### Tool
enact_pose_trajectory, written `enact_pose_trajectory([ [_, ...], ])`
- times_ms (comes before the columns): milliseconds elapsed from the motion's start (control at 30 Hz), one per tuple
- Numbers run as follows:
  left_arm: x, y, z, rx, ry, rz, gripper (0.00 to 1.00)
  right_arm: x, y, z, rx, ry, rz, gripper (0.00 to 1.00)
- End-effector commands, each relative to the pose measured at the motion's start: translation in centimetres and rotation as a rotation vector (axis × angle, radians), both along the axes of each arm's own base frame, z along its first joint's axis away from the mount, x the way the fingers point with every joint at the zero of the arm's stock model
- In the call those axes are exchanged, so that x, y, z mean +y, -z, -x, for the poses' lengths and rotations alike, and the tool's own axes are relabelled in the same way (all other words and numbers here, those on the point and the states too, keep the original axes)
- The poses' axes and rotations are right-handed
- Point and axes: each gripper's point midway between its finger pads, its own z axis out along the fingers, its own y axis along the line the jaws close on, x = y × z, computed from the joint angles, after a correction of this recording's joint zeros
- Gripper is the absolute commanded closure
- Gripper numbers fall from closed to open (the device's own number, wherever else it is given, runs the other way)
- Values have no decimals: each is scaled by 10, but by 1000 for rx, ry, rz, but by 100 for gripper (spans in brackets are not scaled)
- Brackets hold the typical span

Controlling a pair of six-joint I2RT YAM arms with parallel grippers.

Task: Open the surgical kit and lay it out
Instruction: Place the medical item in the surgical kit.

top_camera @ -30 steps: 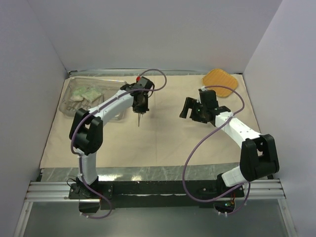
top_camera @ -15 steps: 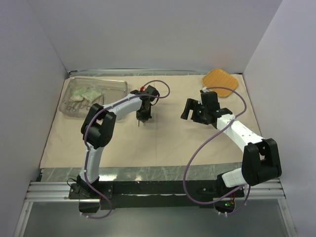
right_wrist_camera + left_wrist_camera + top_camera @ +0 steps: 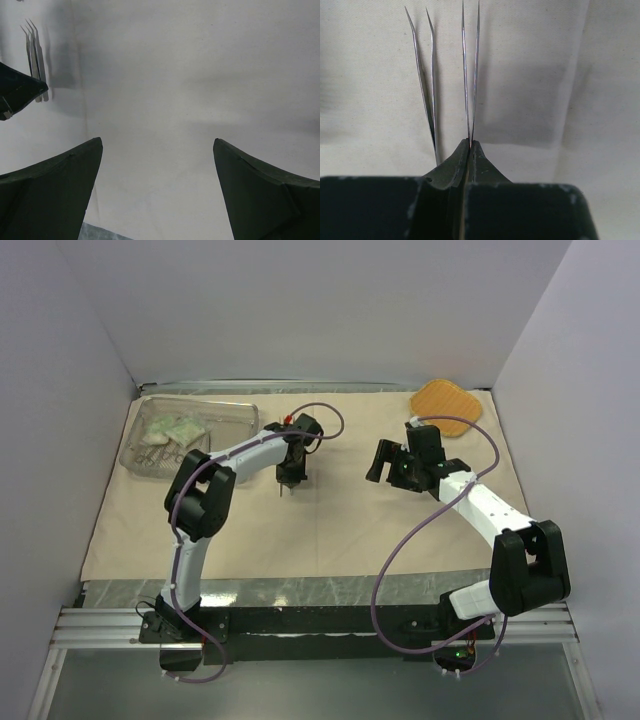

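Note:
The surgical kit's beige cloth lies spread flat over the table. Its steel mesh tray sits at the far left with green-white packets inside. My left gripper hangs over the cloth's middle, shut on thin steel tweezers. Their prongs point away from it, down toward the cloth, and throw a shadow just right. My right gripper hovers over bare cloth to the right, open and holding nothing. It also sees the tweezers at its far left.
An orange woven pad lies at the far right corner of the cloth. White walls close in the left, back and right sides. A grey strip and the arms' mounting rail run along the near edge.
The left arm has come down, carrying the tweezers nearer to the cloth. The right arm has barely moved.

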Motion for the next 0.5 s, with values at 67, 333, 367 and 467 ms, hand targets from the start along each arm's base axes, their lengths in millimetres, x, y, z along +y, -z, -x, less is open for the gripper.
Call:
enact_pose_trajectory([
  [67, -7, 7, -1, 1, -12, 11, 96, 0, -4, -5, -30, -5, 0, 0],
  [333, -7, 10, 0, 10, -18, 13, 91, 1, -5, -5, -30, -8, -3, 0],
  [367, -7, 9, 0, 7, -20, 12, 89, 1, -5, -5, -30, -8, -3, 0],
  [467, -6, 5, -1, -1, -24, 16, 83, 0, -5, -5, -29, -6, -2, 0],
])
